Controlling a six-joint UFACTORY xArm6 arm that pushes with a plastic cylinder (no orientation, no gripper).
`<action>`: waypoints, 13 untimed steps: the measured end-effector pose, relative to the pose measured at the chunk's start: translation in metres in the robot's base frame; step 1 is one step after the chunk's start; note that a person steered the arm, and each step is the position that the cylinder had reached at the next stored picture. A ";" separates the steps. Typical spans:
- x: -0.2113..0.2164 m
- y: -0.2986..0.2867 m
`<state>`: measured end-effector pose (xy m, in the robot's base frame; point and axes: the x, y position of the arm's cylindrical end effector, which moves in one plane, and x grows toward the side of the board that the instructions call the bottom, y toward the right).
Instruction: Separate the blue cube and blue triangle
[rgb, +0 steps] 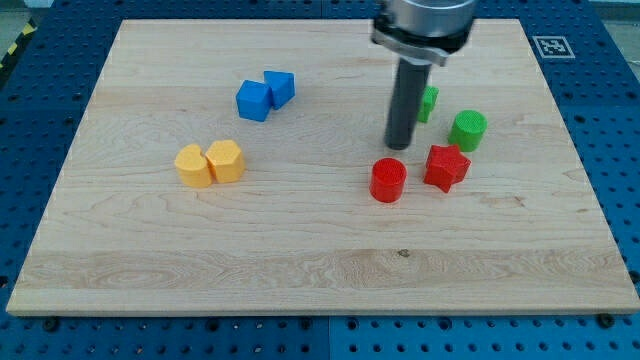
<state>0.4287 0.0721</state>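
Observation:
Two blue blocks sit touching at the board's upper left of centre: the blue cube (254, 100) and, on its upper right, the blue triangle (280, 87). My tip (399, 147) is far to their right, just above the red cylinder (388, 180) and left of the red star (446, 166). The rod stands upright and touches no block that I can see.
Two yellow blocks (210, 164) sit touching at the left. A green cylinder (467, 130) stands right of the rod. Another green block (429, 102) is partly hidden behind the rod. The wooden board (320, 270) lies on a blue pegboard surface.

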 end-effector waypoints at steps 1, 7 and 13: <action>-0.005 -0.044; -0.037 -0.210; -0.094 -0.140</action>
<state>0.3352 -0.0681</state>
